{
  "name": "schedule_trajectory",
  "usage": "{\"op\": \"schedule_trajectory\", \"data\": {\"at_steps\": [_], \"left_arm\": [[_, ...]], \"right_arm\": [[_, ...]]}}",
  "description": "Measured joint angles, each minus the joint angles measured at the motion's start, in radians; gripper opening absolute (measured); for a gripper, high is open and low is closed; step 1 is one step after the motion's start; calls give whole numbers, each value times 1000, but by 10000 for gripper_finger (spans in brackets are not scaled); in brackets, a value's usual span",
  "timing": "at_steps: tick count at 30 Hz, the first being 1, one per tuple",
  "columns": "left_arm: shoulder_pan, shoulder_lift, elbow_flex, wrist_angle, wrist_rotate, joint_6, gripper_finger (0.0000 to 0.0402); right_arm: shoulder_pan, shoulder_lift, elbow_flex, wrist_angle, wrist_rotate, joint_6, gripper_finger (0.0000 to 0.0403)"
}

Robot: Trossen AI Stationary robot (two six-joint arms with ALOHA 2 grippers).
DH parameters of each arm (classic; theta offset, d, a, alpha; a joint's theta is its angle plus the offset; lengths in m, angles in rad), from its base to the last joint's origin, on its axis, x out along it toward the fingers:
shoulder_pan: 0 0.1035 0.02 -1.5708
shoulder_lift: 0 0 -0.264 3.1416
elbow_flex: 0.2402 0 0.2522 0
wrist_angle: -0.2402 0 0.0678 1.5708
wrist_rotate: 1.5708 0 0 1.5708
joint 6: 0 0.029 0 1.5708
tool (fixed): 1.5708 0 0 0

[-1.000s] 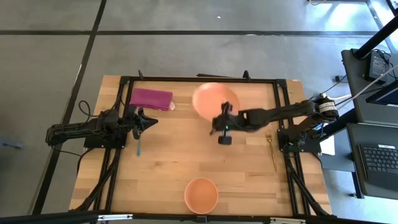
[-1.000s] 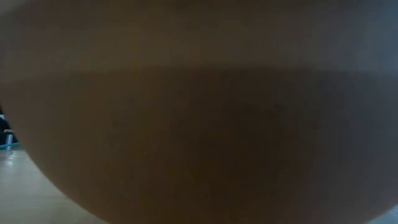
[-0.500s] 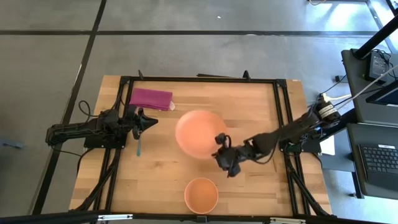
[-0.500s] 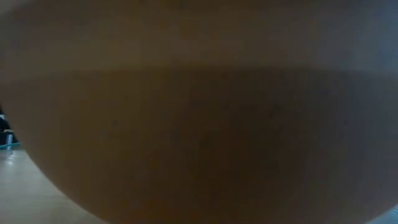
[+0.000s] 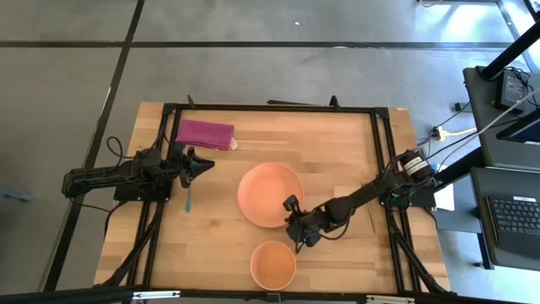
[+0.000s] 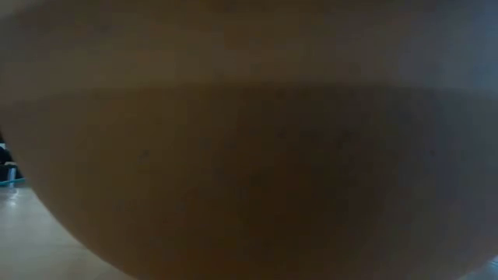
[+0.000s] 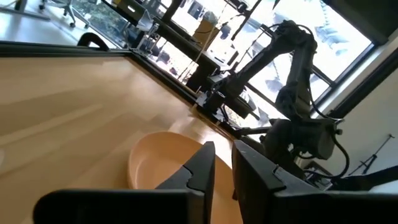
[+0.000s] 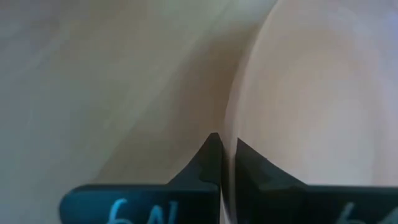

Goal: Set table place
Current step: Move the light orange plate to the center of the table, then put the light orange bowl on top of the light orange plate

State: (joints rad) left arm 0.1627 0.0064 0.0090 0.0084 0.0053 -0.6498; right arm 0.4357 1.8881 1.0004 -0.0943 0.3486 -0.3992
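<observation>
Fingers of your right gripper (image 5: 293, 223) pinch the plate (image 5: 268, 194) rim at five o'clock, placing it above the bowl (image 5: 273, 264).

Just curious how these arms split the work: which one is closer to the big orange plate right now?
The right one. The right gripper is clamped on the rim of the orange plate at mid-table. The left gripper waits off to the plate's side by the table edge, not touching it.

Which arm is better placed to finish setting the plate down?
The right: its gripper is clamped on the orange plate's rim, near the small bowl mid-table. The left gripper waits by the table's left edge, holding nothing.
</observation>
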Motion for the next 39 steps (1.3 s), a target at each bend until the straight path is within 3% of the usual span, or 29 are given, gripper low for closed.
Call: {"op": "schedule_trajectory", "data": {"at_steps": [7,11,23,31,33,39], "left_arm": [[0,0,-1,5,-40,13,47],[0,0,-1,8,-62,100,39],[0,0,-1,9,-43,25,21],[0,0,-1,39,-32,-12,11],[0,0,-1,60,-39,19,9],[0,0,-1,73,-6,53,14]], "right_arm": [[-5,10,1,11,-11,29,12],[-14,9,1,16,-13,70,17],[-19,9,1,13,-20,84,88],[-11,-47,52,6,99,84,96],[-8,-81,62,3,76,116,96],[-6,-215,81,-16,-168,316,96]]}}
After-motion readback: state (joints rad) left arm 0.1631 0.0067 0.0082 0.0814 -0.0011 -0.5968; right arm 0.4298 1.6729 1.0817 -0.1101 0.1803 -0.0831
